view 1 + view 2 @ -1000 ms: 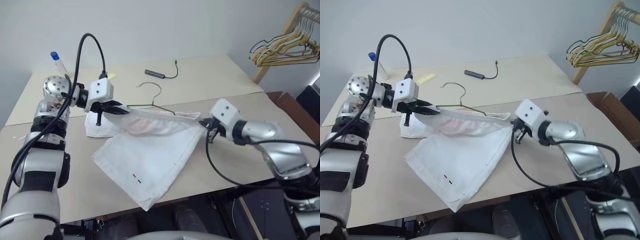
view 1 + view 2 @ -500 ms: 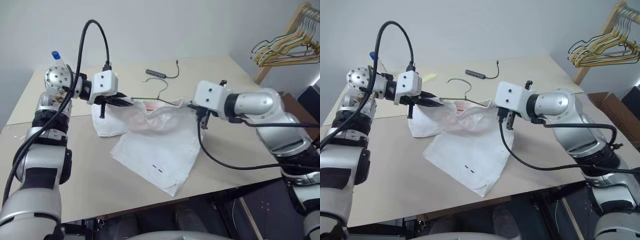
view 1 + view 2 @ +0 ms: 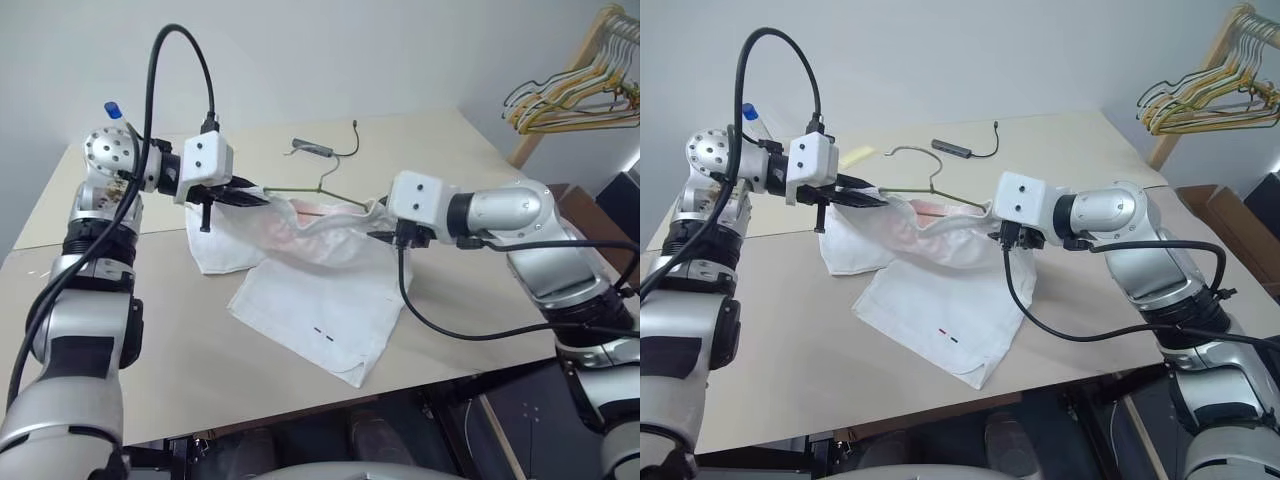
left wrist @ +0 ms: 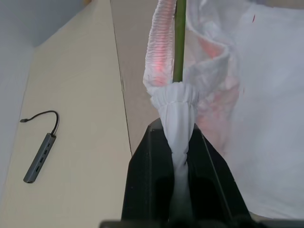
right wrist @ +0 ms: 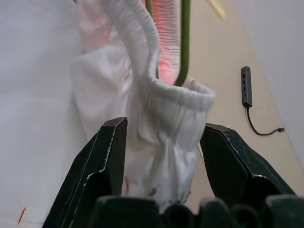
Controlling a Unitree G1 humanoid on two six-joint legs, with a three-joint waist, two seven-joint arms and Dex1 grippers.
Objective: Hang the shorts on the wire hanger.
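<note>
The shorts (image 3: pixel 320 290) lie spread on the pale table (image 3: pixel 450 150), their waistband raised off the surface between the two arms while the legs drape down toward the near edge, a tiny red and dark mark (image 3: pixel 322 333) showing near one hem. The wire hanger (image 3: pixel 322 186) runs inside the raised waistband, its small hook sticking up above the cloth toward the far side of the table. The left gripper (image 4: pixel 173 156) is pinched tight on the bunched waistband at one end, with the green wire emerging from the cloth just past its fingertips. At the other end, the right gripper (image 5: pixel 161 156) has its two black fingers (image 5: pixel 107 161) standing well apart on either side of the gathered waistband; the cloth sits between them, and I cannot tell whether either finger touches it. Beyond the shorts, on the far part of the table, lies a small grey USB hub (image 3: pixel 312 149) with a thin dark cable, well apart from the cloth. Off to the robot's right, past the table's corner, a bunch of yellow and dark hangers (image 3: pixel 565 95) hangs from a wooden rack (image 3: pixel 590 40).
</note>
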